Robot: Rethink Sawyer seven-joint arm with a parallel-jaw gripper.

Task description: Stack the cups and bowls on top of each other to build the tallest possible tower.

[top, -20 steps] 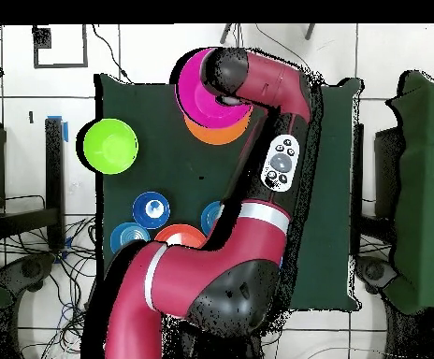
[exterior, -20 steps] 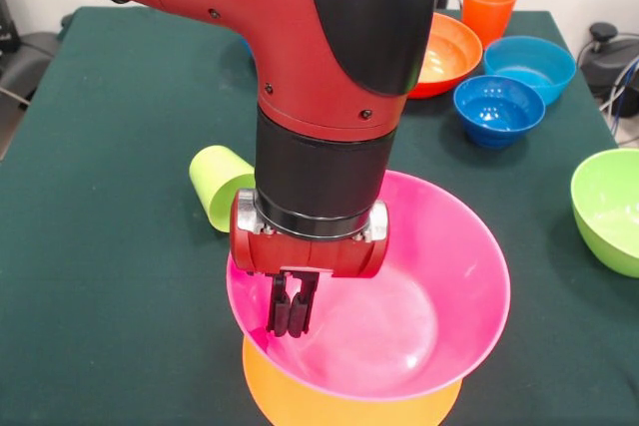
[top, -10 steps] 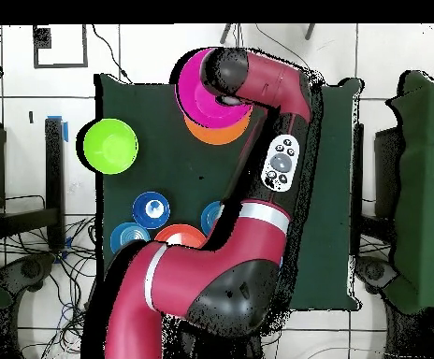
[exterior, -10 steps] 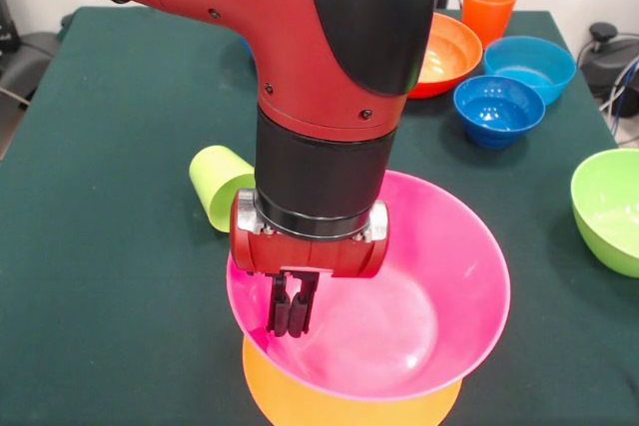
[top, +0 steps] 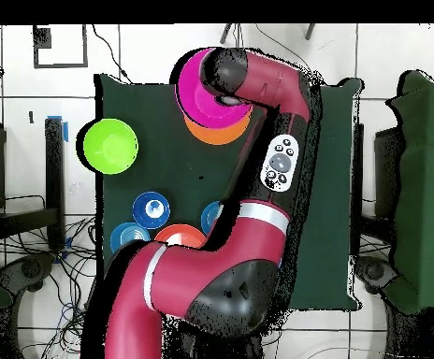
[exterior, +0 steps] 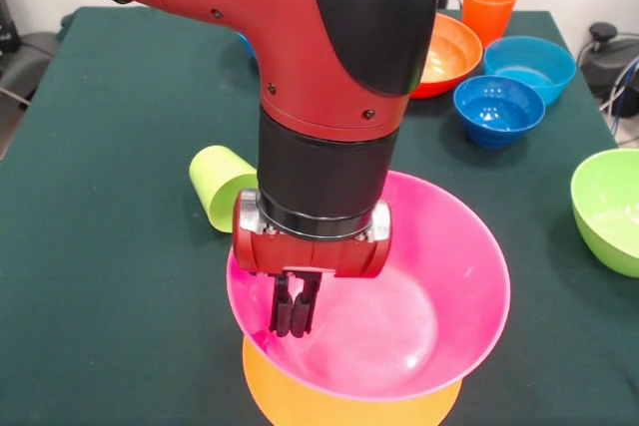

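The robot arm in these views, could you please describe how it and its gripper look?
The arm is glossy red with black sections and small dark screws. Its red wrist carries a silver band above a small black two-fingered gripper. Overhead, a grey oval button panel sits on one link.

Front cam sits low and close, facing the arm across the table (exterior: 120,276). Overhead cam looks straight down from high. Both share the pink bowl (exterior: 439,286).

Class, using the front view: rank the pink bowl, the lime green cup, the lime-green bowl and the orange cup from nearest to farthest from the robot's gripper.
1. Pink bowl: the gripper is inside it.
2. Lime green cup: lying just beyond the pink bowl, picture left.
3. Lime-green bowl: at the right edge.
4. Orange cup: far corner, top right.
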